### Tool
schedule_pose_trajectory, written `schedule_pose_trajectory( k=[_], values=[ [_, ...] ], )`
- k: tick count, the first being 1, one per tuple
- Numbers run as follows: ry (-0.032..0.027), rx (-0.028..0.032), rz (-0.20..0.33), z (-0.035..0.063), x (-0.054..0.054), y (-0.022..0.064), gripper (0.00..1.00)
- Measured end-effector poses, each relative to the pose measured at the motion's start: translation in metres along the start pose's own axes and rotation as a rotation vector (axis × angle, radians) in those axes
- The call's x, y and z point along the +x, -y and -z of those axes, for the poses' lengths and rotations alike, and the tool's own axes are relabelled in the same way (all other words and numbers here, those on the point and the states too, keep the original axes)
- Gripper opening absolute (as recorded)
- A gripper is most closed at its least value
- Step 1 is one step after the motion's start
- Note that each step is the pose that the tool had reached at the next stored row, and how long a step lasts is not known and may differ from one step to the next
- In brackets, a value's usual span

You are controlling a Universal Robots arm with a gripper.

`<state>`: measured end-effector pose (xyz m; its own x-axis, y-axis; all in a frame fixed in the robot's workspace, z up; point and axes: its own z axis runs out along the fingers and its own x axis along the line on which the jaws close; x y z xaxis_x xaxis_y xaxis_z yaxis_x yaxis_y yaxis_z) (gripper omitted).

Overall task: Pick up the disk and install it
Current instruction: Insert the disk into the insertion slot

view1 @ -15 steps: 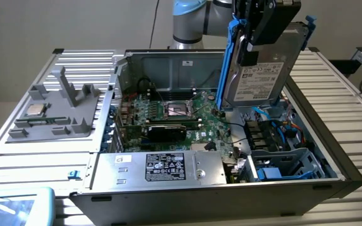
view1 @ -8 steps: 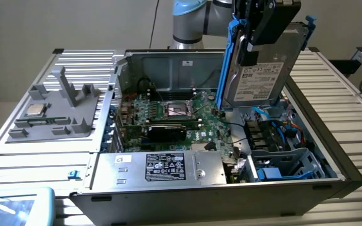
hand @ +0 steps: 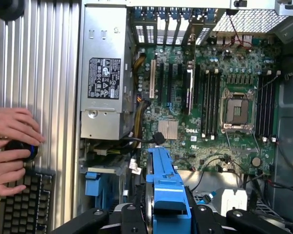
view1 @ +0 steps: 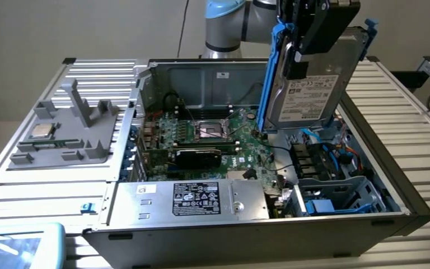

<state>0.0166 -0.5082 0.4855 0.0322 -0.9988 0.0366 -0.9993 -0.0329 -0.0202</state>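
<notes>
The disk (view1: 312, 92), a silver-grey drive with a white label in a bright blue carrier, hangs upright in the air over the open computer case (view1: 398, 193), above its side on the exterior view's right. My gripper (view1: 313, 31) is shut on the disk's upper part, with black fingers on both faces. In the wrist view the blue carrier edge of the disk (hand: 167, 187) runs between the black fingers (hand: 129, 217) of the gripper (hand: 168, 217), with the motherboard (hand: 210, 97) below. An empty drive cage (view1: 340, 199) with a blue part sits in the case's near corner.
The silver power supply (view1: 192, 199) with its black label lies along the case's near side. A grey fixture (view1: 73, 126) holding a small square chip (view1: 42, 131) stands on the ribbed table at the exterior view's left. A person's hands (hand: 12, 141) rest by a keyboard (hand: 24, 204).
</notes>
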Motion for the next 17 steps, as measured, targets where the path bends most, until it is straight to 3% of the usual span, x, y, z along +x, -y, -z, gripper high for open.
schedule_pose_trajectory(
  k=[17],
  values=[
    [-0.0024, -0.0002, -0.002, 0.0011, 0.039, -0.0011, 0.37]
  ],
)
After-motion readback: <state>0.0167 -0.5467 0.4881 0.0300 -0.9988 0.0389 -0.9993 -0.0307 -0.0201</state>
